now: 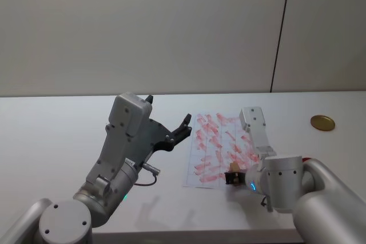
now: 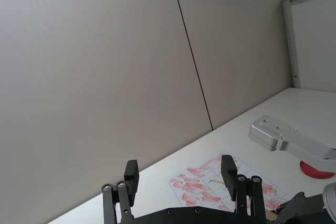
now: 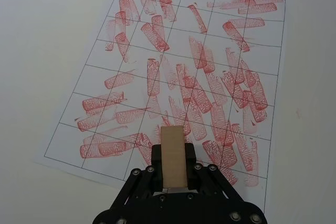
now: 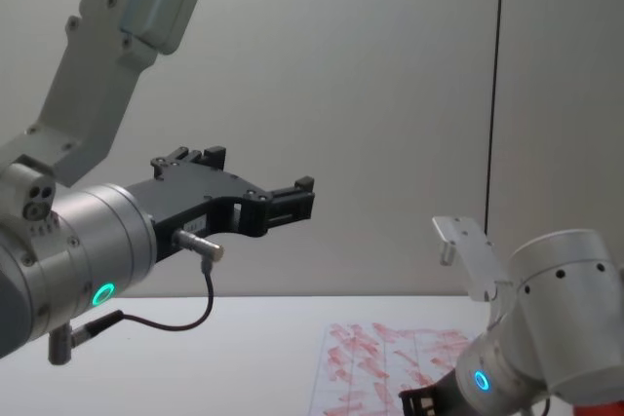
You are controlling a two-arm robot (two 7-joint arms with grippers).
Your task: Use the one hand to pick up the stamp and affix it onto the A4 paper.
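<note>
My right gripper [image 3: 174, 153], on the arm with the blue ring [image 1: 252, 186], is shut on the stamp [image 3: 172, 145], a small tan wooden block held upright between its black fingers. The stamp [image 1: 233, 176] is over the near right part of the A4 paper [image 3: 199, 51], a white gridded sheet covered in red stamp marks. I cannot tell whether the stamp touches the sheet. The A4 paper [image 1: 220, 144] lies flat on the white table. My left gripper [image 1: 168, 110], on the arm with the green ring, hangs open and raised to the left of the sheet, holding nothing.
A gold round lid [image 1: 322, 122] lies at the far right of the table. A red ink pad [image 2: 315, 170] sits to the right of the paper, partly behind my right arm. A plain wall stands behind the table.
</note>
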